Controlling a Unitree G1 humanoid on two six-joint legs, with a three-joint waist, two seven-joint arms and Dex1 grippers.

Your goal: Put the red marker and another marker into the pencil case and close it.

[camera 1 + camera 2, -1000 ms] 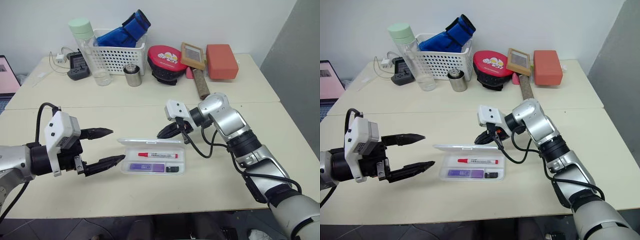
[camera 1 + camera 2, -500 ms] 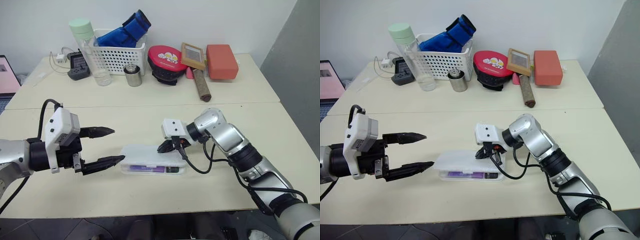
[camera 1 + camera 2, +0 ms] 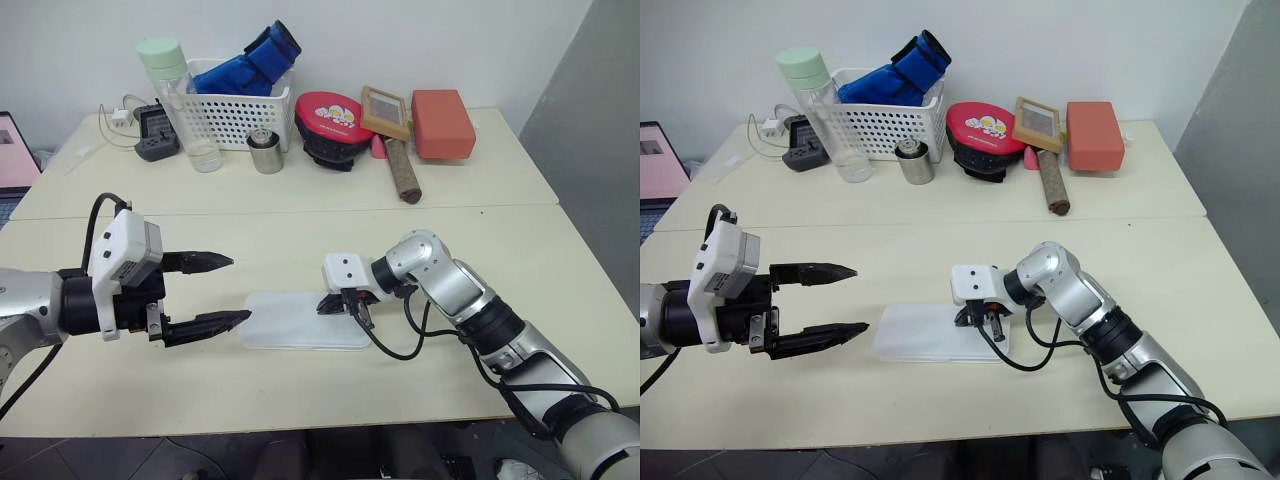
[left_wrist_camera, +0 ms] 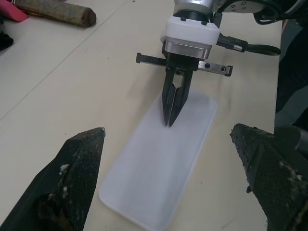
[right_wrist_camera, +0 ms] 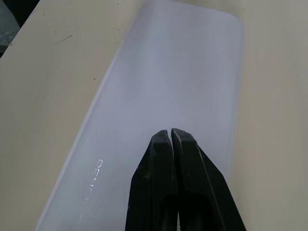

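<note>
Black fingers of the right end effector (image 3: 344,308) are pressed together, tips down on the lid of the pencil case (image 3: 300,332), near its right end; contact looks likely but is hard to confirm. That flat white case lies shut on the desk (image 3: 300,215), lid down. To its left, the left end effector (image 3: 222,292) hovers just beside the case's end, fingers spread wide and holding nothing.
</note>
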